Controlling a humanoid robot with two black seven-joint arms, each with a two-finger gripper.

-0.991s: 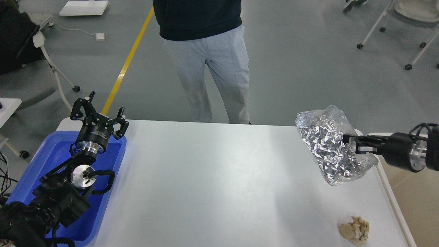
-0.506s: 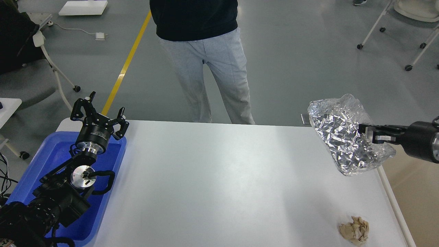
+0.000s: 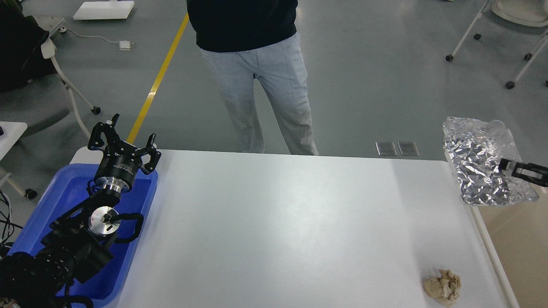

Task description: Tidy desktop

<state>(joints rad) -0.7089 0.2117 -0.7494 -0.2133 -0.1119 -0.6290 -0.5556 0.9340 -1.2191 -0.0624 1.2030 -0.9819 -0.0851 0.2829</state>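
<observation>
The white desktop (image 3: 278, 231) fills the middle of the head view. My right gripper (image 3: 511, 167) is at the right edge, shut on a crumpled sheet of silver foil (image 3: 481, 164), which it holds in the air just past the desktop's right edge. A crumpled beige paper ball (image 3: 443, 286) lies on the desktop near its front right corner. My left gripper (image 3: 124, 139) is open and empty, raised over the far end of the blue plastic tray (image 3: 68, 192).
A person in grey trousers (image 3: 261, 85) stands at the desktop's far edge. The beige-lined white bin (image 3: 513, 239) sits right of the desktop, under the foil. Chairs on castors stand at the far left and far right.
My right gripper has carried the foil to the right, from over the desktop's right part to beyond its right edge. The left arm has not moved.
</observation>
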